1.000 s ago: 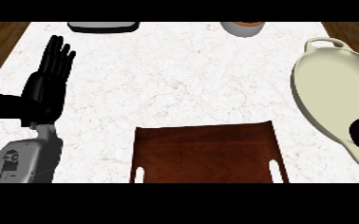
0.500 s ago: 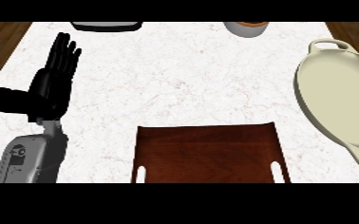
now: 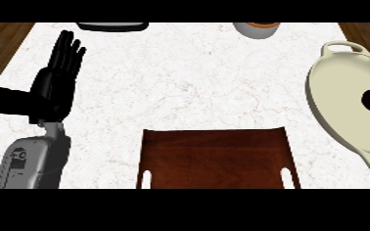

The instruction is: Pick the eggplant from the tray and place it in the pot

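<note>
A brown wooden tray point(image 3: 217, 156) lies at the bottom centre of the white marble counter, and nothing shows on it. The cream oval pot point(image 3: 336, 98) sits at the right edge, partly cut off, with a handle towards the back. Inside it, right at the picture's edge, is a small dark shape point(image 3: 365, 98); I cannot tell what it is. No eggplant is plainly visible. My left hand point(image 3: 54, 85) rests open at the far left with its fingers pointing up, well away from both tray and pot. My right hand is out of the picture.
A grey cup with an orange inside point(image 3: 256, 28) stands at the counter's back edge, right of centre. A flat black object point(image 3: 112, 26) lies at the back left. Bare marble stretches between the tray, the pot and my left hand.
The dark shape by the pot's right side showed lower a second ago, vanished from view, and now shows higher inside the pot. My left hand has barely shifted.
</note>
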